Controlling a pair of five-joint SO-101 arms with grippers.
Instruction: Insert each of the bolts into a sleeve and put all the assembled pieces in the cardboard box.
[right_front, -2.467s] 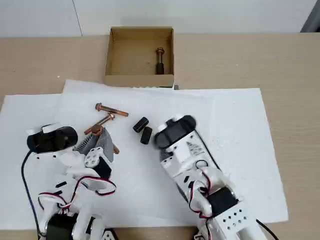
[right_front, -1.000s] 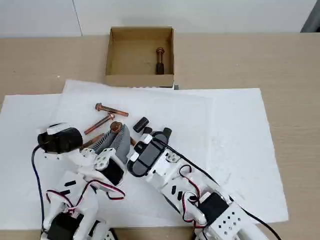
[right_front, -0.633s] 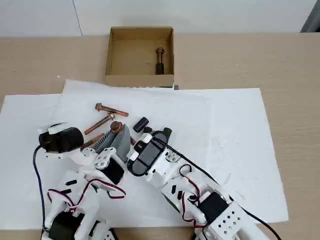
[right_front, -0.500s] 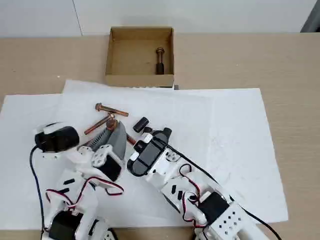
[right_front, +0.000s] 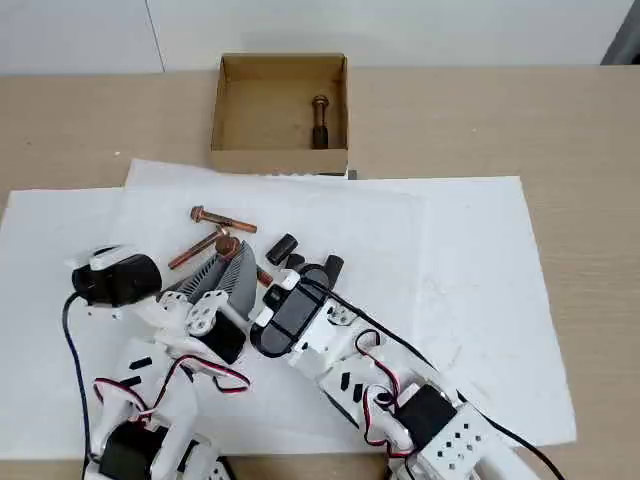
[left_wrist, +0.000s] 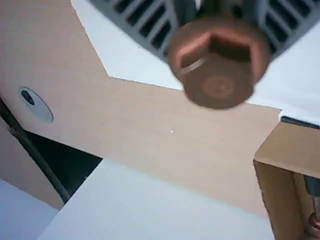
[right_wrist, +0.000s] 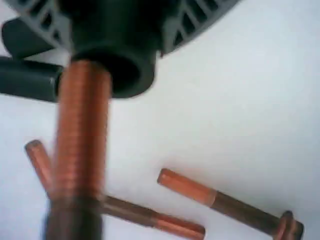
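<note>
Table (right_front: 500, 120), cardboard box (right_front: 278, 160) holding sleeved bolt (right_front: 319, 122)

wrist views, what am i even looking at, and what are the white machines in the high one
Two small robot arms sit side by side; the high view looks down on them, and each wrist view comes from a camera by that arm's gripper. The left gripper clamps a copper bolt; the right gripper clamps a black sleeve, with the bolt's thread at its mouth. Loose bolts and two spare sleeves lie on white paper. The cardboard box holds one finished piece.
</note>
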